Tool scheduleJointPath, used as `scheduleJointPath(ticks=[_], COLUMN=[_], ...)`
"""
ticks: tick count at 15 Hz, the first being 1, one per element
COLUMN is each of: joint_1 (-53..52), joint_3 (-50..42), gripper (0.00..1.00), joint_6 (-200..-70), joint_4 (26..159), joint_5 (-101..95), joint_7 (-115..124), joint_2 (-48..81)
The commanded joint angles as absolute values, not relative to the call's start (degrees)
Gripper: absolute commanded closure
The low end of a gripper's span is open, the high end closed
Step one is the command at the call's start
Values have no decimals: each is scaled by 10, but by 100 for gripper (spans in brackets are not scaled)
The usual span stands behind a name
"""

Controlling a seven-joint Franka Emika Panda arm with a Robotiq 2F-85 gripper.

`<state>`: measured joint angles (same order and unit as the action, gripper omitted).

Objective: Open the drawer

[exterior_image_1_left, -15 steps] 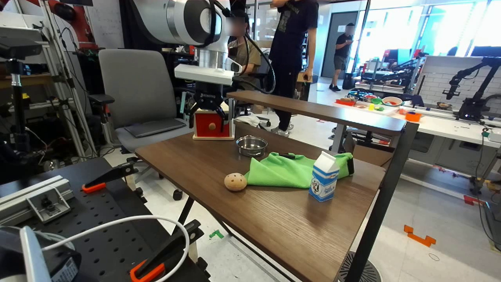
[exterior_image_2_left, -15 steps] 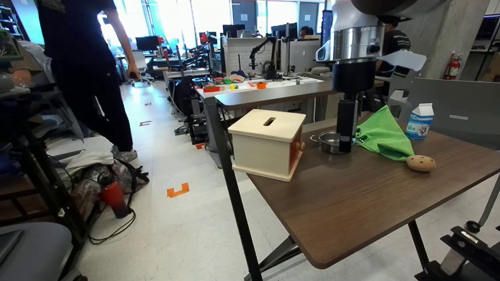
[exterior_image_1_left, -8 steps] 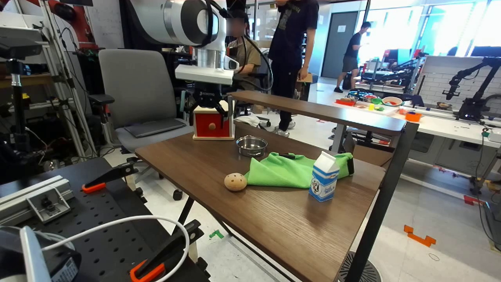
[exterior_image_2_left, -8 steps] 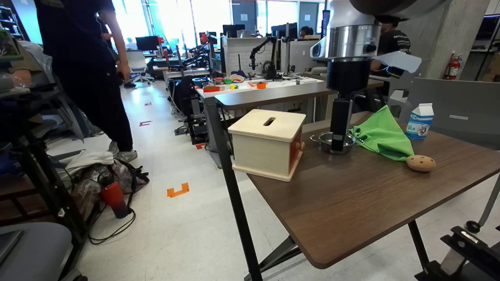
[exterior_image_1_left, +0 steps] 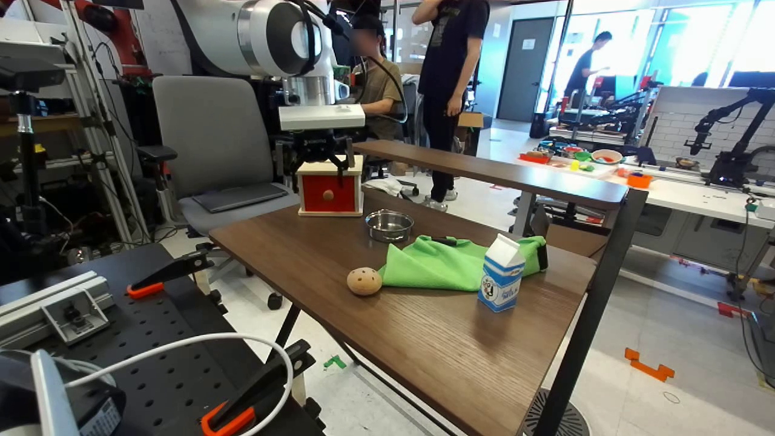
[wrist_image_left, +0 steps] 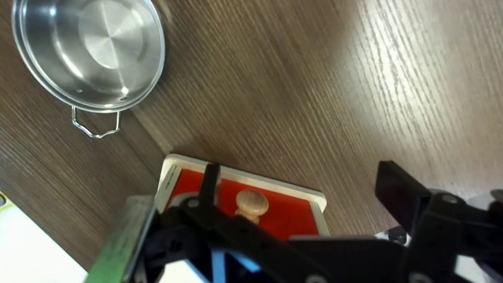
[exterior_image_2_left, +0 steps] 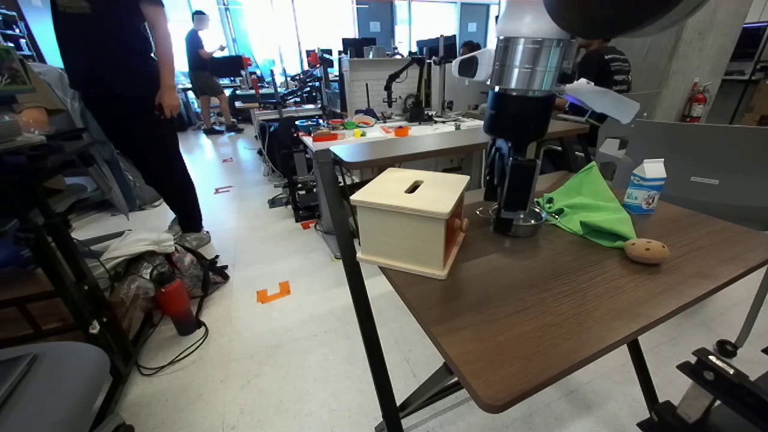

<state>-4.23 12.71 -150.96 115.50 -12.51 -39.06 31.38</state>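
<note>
Gripper (wrist_image_left: 299, 169) stood spread, empty. Drawer (exterior_image_1_left: 341, 198), left of the pan (exterior_image_1_left: 389, 234), was probably light, rigid; its rounded knob (wrist_image_left: 252, 203), likely slippery, offered purchase.

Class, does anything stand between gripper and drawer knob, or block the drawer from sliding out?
Nothing visible stands between the gripper and the knob, and nothing seems to block the drawer: the metal pot stands beside its path.

Both exterior views face the counter (exterior_image_1_left: 424, 336) from different sides, while the wrist view looks down close at pot (wrist_image_left: 88, 55) and drawer (wrist_image_left: 289, 212).
</note>
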Motion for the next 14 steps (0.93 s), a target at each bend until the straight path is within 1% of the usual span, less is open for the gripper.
scheduleJointPath(ticks=[1, 3, 8, 14], joint_1=[-34, -31, -41, -100], joint_3=[121, 115, 88, 12], gripper=[0, 0, 0, 0], joint_6=[-1557, -1584, -1698, -1760], joint_4=[1203, 1216, 1247, 1281], joint_5=[-153, -155, -161, -194], joint_7=[-421, -417, -368, -249], joint_2=[289, 285, 275, 273])
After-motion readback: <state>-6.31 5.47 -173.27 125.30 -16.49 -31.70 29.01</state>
